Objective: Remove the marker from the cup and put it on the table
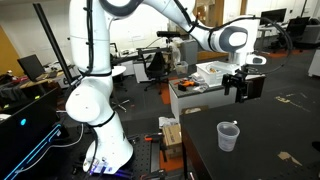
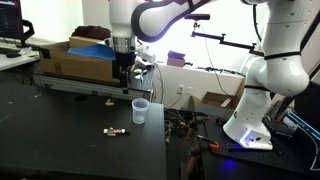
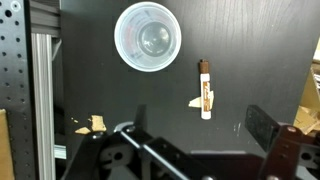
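The translucent cup (image 3: 147, 37) stands upright and empty on the dark table (image 3: 250, 50). It also shows in both exterior views (image 1: 228, 136) (image 2: 140, 111). The marker (image 3: 205, 88) lies flat on the table beside the cup, apart from it, partly over a pale tape mark. In an exterior view the marker (image 2: 116, 131) lies in front of the cup. My gripper (image 3: 199, 121) is open and empty, hanging above the table over the marker and cup, as both exterior views show (image 1: 243, 85) (image 2: 123, 80).
An aluminium rail (image 3: 40, 90) runs along one table edge, with a torn tape piece (image 3: 90, 123) near it. A cardboard box (image 2: 75, 60) stands behind the rail. A white desk with clutter (image 1: 200, 80) is beyond the table. The table edge (image 2: 165, 140) drops off beside the cup.
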